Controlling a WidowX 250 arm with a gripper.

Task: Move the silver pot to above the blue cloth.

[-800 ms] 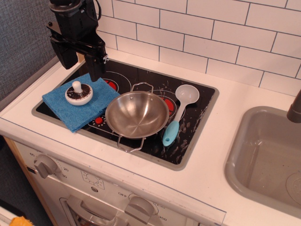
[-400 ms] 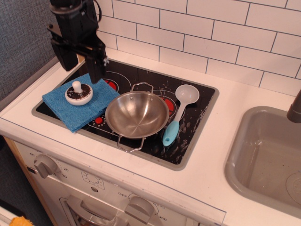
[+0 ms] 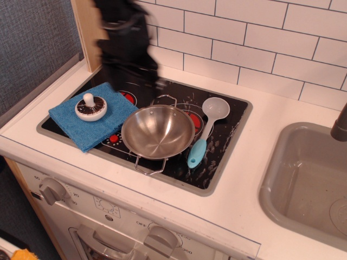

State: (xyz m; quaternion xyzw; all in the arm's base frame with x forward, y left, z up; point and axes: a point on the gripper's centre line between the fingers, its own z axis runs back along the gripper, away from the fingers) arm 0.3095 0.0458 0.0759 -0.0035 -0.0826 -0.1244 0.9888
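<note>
The silver pot (image 3: 158,131) sits on the black stovetop (image 3: 227,141) near its front, with one wire handle toward the wall and one toward me. The blue cloth (image 3: 89,122) lies on the stove's left side, touching the pot's left rim. A white-and-brown mushroom toy (image 3: 90,106) stands on the cloth. My gripper (image 3: 142,81) is a dark motion-blurred shape above the stove's back, just behind the pot and right of the cloth. Its fingers are too blurred to read.
A grey-and-teal ladle (image 3: 207,130) lies on the stove to the right of the pot. A grey sink (image 3: 309,184) is at the right. White tiled wall runs behind. Stove knobs (image 3: 51,189) sit on the front panel below.
My gripper has swung fast to the right, from above the cloth's back-left corner to behind the pot. The pot, cloth, mushroom and ladle have not moved.
</note>
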